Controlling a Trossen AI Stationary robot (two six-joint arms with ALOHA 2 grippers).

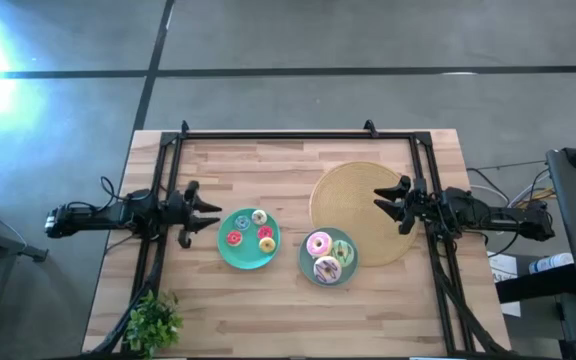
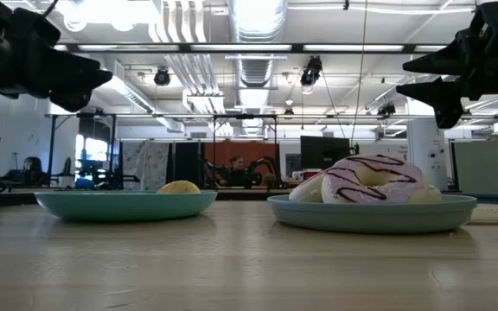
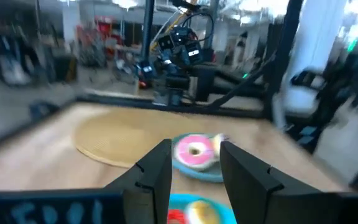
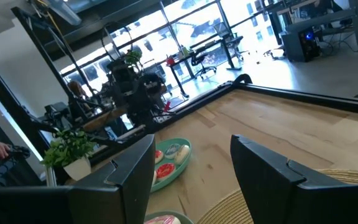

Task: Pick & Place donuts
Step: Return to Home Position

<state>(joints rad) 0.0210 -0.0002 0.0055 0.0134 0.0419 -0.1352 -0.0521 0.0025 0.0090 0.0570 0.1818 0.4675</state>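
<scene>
donuts point(image 1: 318, 243) plated by size, left gripper point(image 1: 211, 215) and right gripper point(image 1: 386, 208) hang released, empty (apparently parking) above the tabletop point(image 1: 268, 310).

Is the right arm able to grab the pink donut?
Probably yes. The right gripper hangs open and empty over the woven disc. The pink donut lies uncovered on the teal plate close beside it, with nothing between.

Small pale donut point(image 2: 178, 187) on the left teal plate point(image 2: 102, 206), striped pink donut point(image 2: 372, 180) on the right teal plate point(image 2: 370, 216).
</scene>
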